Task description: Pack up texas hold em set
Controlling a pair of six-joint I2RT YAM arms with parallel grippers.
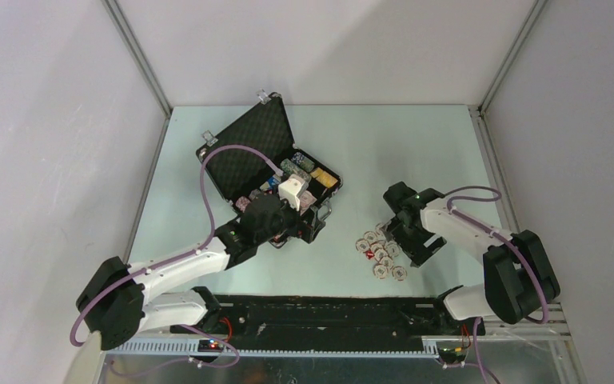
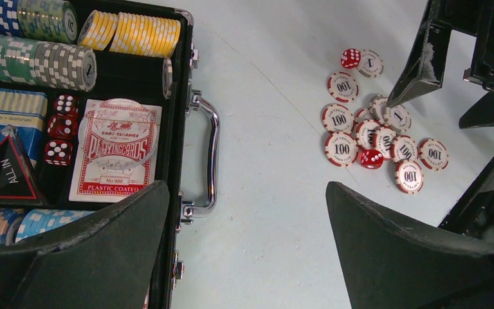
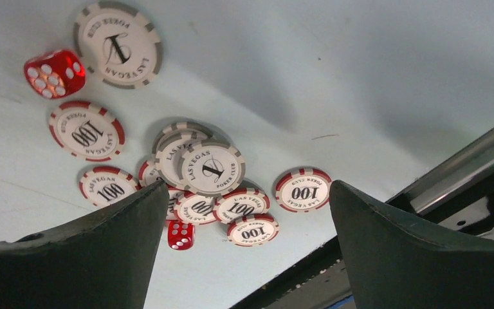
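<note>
Right pincer (image 3: 249, 187) and left pincer (image 2: 247, 185) gape wide; two loose dice (image 3: 54, 73), three cased dice (image 2: 59, 127).

Blue card deck (image 2: 3, 119) partly off-frame; light-blue chips (image 2: 48, 219) half behind left end effector (image 2: 246, 185)

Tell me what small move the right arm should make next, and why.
Probably lower the right gripper onto the overlapping poker chips directly beneath it and close. It is open and empty, the chips and two red dice lie loose on the table, and the case stands open.
</note>
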